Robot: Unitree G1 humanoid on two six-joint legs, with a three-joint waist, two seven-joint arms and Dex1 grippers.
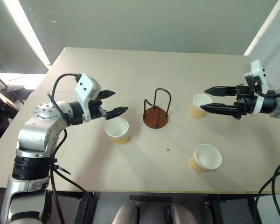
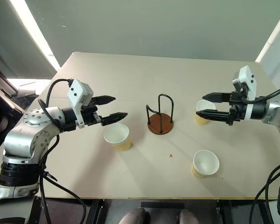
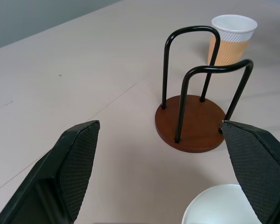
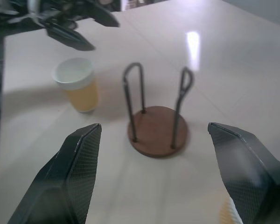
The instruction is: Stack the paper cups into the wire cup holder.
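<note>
Left eye view gives me three paper cups on the table (image 1: 84, 65): one (image 1: 117, 129) under my left gripper (image 1: 113, 102), one (image 1: 199, 105) beside my right gripper (image 1: 211, 99), one (image 1: 206, 157) nearer me; the wire cup holder (image 1: 156, 111) stands empty between. Both jaws gape wide, holding nothing. These cups look light and crushable (I'd pinch gently at the rolled rim). Left wrist view alone shows the ribbed wall of the far cup (image 3: 230, 41).

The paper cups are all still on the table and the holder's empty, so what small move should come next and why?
Probably lower the open left gripper around the paper cup just below it. All three cups stand loose on the table, the wire cup holder is empty, and this cup sits close beside the holder.
</note>
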